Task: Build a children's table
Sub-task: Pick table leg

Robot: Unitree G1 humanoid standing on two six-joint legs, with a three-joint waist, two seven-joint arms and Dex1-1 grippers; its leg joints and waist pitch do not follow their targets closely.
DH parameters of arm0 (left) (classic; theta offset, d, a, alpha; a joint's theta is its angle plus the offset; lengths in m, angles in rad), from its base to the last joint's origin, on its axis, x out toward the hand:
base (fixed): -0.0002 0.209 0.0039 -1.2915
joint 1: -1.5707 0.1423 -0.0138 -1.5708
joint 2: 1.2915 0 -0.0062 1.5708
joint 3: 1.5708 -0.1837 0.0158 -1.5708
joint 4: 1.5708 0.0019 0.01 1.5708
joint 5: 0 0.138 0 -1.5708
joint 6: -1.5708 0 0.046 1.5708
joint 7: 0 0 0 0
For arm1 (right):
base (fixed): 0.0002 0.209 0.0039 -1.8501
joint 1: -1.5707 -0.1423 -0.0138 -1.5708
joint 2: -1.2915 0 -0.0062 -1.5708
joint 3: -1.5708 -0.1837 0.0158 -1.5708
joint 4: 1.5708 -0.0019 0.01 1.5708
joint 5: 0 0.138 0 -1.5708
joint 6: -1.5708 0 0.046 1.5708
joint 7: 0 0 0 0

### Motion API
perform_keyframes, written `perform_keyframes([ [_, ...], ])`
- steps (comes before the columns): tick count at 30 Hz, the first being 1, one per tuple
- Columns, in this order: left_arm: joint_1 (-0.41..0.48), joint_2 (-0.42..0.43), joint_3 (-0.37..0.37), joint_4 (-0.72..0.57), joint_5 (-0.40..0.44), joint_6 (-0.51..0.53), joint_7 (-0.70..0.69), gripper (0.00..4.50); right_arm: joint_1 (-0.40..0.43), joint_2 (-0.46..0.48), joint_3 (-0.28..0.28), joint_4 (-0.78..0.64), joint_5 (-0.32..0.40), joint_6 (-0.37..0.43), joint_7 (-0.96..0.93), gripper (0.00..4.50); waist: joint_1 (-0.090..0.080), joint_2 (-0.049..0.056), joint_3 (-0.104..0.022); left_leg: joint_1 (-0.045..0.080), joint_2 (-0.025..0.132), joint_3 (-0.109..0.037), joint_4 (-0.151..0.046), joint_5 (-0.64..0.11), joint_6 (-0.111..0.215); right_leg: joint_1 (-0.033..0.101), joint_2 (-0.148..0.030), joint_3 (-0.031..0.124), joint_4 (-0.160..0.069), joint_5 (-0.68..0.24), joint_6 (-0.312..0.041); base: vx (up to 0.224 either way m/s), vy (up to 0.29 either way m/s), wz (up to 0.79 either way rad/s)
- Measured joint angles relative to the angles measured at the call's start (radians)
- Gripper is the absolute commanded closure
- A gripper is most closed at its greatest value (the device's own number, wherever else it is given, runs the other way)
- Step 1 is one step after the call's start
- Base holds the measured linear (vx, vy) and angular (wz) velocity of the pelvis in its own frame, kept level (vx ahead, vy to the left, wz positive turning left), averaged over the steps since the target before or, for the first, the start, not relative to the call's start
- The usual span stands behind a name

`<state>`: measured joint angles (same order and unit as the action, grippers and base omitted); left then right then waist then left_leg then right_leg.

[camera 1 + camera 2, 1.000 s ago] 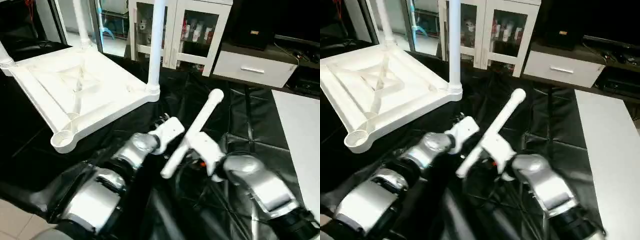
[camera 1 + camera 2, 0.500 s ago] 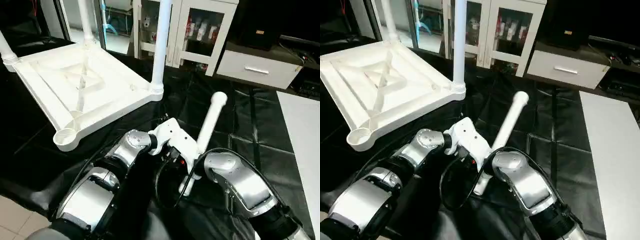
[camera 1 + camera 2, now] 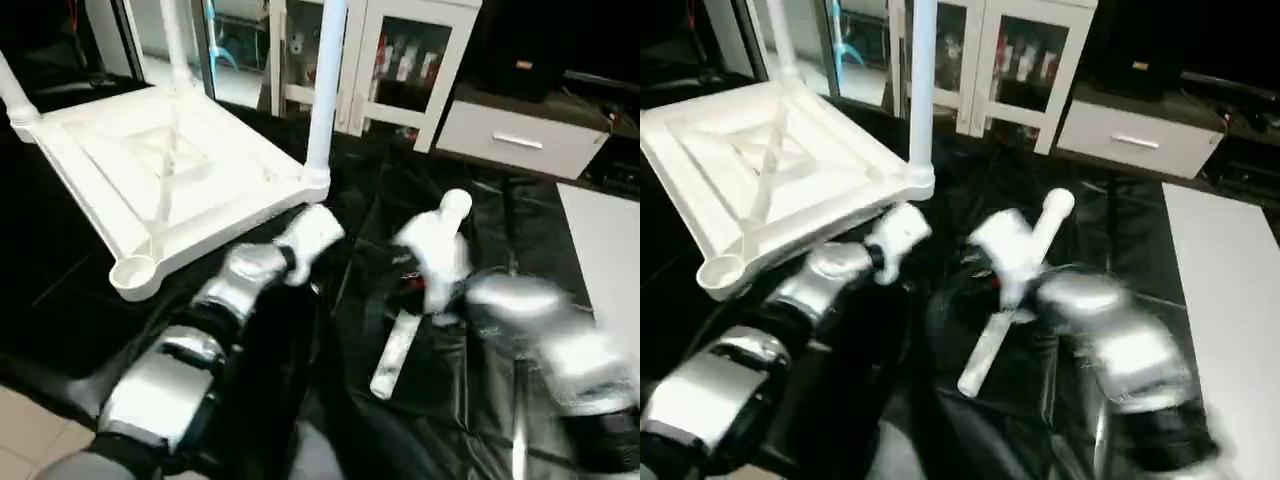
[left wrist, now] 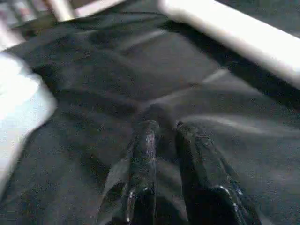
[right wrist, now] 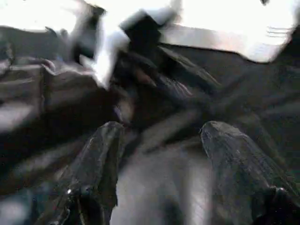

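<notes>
Right fingers (image 5: 98, 159) empty above white leg (image 3: 398, 350) on black sheet (image 3: 380, 190); glass-fronted cabinet (image 3: 410, 60) behind.

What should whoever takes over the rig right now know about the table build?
Left tool: fingers a narrow gap apart, empty, over the black cloth beside the table top.
Right tool: empty, above the fourth leg, which lies on the cloth, one end towards the robot.
Done: table top lies underside up with three legs standing in corner sockets.
Left: fit the fourth leg into the empty near socket.
</notes>
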<state>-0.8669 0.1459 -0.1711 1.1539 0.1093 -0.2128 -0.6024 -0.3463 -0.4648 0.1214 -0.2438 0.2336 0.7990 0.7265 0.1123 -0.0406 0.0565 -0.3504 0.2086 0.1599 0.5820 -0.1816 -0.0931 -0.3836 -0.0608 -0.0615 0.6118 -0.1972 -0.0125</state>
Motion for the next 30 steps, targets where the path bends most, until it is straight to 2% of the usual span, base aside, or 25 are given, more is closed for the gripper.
perform_keyframes([
  [3, 0.0, 0.028, 0.031, -0.002, -0.02, 0.003, 0.006, 3.58, 0.009, -0.065, -0.035, -0.012, -0.004, 0.007, 0.006, 1.58, 0.001, 0.002, 0.0, 0.0, 0.0, 0.0, 0.0, 0.0, 0.0, 0.0, 0.0, 0.0, 0.0, 0.0, 0.0, 0.0, 0.0, 0.0],
  [5, 0.018, 0.045, 0.055, -0.049, -0.053, 0.017, -0.032, 3.58, 0.037, -0.14, -0.035, 0.001, -0.052, 0.007, -0.009, 1.58, 0.005, 0.002, 0.0, 0.0, 0.0, 0.0, 0.0, 0.0, 0.0, 0.0, 0.0, 0.0, 0.0, 0.0, 0.0, 0.0, 0.0, 0.0],
  [8, 0.069, 0.077, 0.068, -0.13, -0.086, 0.039, -0.105, 3.58, 0.067, -0.161, -0.034, 0.053, -0.103, 0.014, -0.045, 1.58, 0.0, 0.005, 0.0, 0.0, 0.0, 0.0, 0.0, 0.0, 0.0, 0.0, 0.0, 0.0, 0.0, 0.0, 0.0, 0.0, 0.0, 0.0],
  [13, 0.236, 0.112, 0.043, -0.426, -0.156, 0.183, -0.274, 3.58, 0.102, -0.15, 0.076, 0.06, -0.159, -0.004, -0.074, 1.58, -0.01, 0.017, 0.005, 0.0, 0.001, 0.001, -0.001, 0.0, 0.0, -0.001, 0.001, 0.0, 0.001, 0.0, 0.0, 0.0, 0.0, 0.0],
  [15, 0.245, 0.128, 0.036, -0.465, -0.157, 0.219, -0.293, 3.58, 0.106, -0.139, 0.092, 0.061, -0.164, -0.005, -0.075, 1.58, -0.012, 0.022, 0.008, 0.0, 0.0, 0.002, -0.001, 0.0, 0.0, -0.002, 0.0, 0.001, 0.002, 0.0, -0.001, 0.0, 0.0, 0.0],
  [17, 0.292, 0.162, 0.017, -0.58, -0.164, 0.282, -0.314, 3.58, 0.105, -0.105, 0.095, 0.06, -0.164, -0.006, -0.093, 1.58, -0.015, 0.023, 0.008, 0.001, 0.0, 0.002, -0.003, 0.0, 0.0, -0.001, 0.0, 0.001, 0.003, 0.0, 0.0, 0.0, 0.0, 0.0],
  [18, 0.302, 0.159, 0.014, -0.592, -0.163, 0.29, -0.309, 3.58, 0.104, -0.092, 0.102, 0.061, -0.164, -0.007, -0.099, 1.58, -0.016, 0.024, 0.008, 0.002, 0.0, 0.002, -0.003, 0.0, 0.0, -0.001, 0.0, 0.001, 0.002, 0.0, 0.0, 0.0, 0.0, 0.0],
  [21, 0.299, 0.099, 0.002, -0.518, -0.118, 0.263, -0.229, 3.58, 0.106, -0.055, 0.141, 0.06, -0.163, -0.013, -0.097, 1.58, -0.011, 0.022, 0.008, 0.001, 0.0, 0.005, -0.002, 0.0, 0.0, -0.001, 0.0, 0.001, 0.002, 0.0, 0.0, 0.0, 0.0, 0.0],
  [23, 0.262, 0.054, -0.002, -0.431, -0.092, 0.248, -0.162, 3.58, 0.106, -0.039, 0.162, 0.059, -0.161, -0.016, -0.095, 1.58, -0.006, 0.021, 0.009, -0.001, 0.0, 0.005, 0.0, 0.0, 0.0, -0.001, 0.0, 0.001, 0.002, 0.0, 0.0, 0.0, 0.0, 0.0],
  [25, 0.202, 0.019, -0.003, -0.343, -0.076, 0.225, -0.111, 3.58, 0.11, -0.039, 0.163, 0.058, -0.161, -0.015, -0.095, 1.58, 0.0, 0.021, 0.009, -0.002, 0.0, 0.005, 0.002, 0.0, 0.0, -0.001, 0.0, 0.001, 0.002, 0.0, 0.0, 0.0, 0.0, 0.0],
  [28, 0.105, -0.005, -0.022, -0.239, -0.042, 0.181, -0.039, 3.58, 0.114, -0.056, 0.163, 0.047, -0.162, -0.015, -0.092, 1.58, 0.0, 0.023, 0.008, -0.001, 0.0, 0.003, 0.003, 0.0, 0.0, -0.001, 0.0, 0.003, 0.002, 0.0, 0.001, 0.0, 0.0, 0.0],
  [30, 0.079, -0.015, -0.023, -0.207, -0.035, 0.174, -0.017, 3.58, 0.123, -0.071, 0.161, 0.043, -0.162, -0.011, -0.091, 1.58, 0.0, 0.024, 0.008, -0.001, 0.0, 0.003, 0.002, 0.0, 0.0, -0.001, 0.0, 0.004, 0.001, 0.0, 0.001, 0.0, 0.0, 0.0],
])
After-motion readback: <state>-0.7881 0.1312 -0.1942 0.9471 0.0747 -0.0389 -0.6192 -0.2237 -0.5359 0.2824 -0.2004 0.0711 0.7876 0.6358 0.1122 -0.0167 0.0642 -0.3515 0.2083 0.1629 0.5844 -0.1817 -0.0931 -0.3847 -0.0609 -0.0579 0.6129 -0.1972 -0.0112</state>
